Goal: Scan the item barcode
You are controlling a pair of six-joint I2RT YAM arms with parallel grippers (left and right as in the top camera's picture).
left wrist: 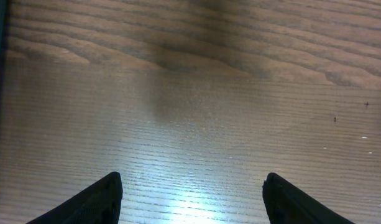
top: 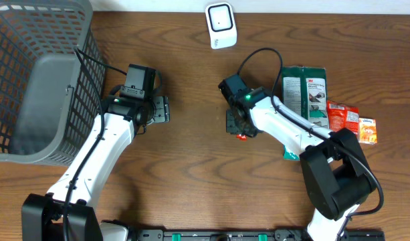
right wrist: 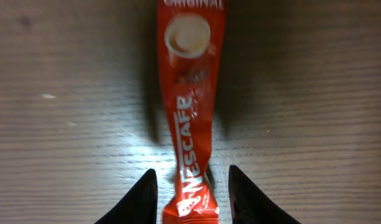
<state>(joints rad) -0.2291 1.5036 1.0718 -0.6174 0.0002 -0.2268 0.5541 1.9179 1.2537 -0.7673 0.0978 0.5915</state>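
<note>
Here the right tool [right wrist: 191, 173] straddles the red Nescafé stick sachet [right wrist: 190, 93], jaws parted without gripping; well apart from it, the left tool [left wrist: 191, 180] gapes empty.

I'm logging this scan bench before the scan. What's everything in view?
basket: 1, grey, far left
scanner: 1, white, top centre
pack: 1, green, right side
packet: 1, red, right of the pack
box: 1, orange and white, far right
sachet: 1, red, flat on the table, centre
table: 1, brown wood, under everything
left gripper: 1, black, open and empty, beside the basket
right gripper: 1, black, open, fingers either side of the sachet
</note>
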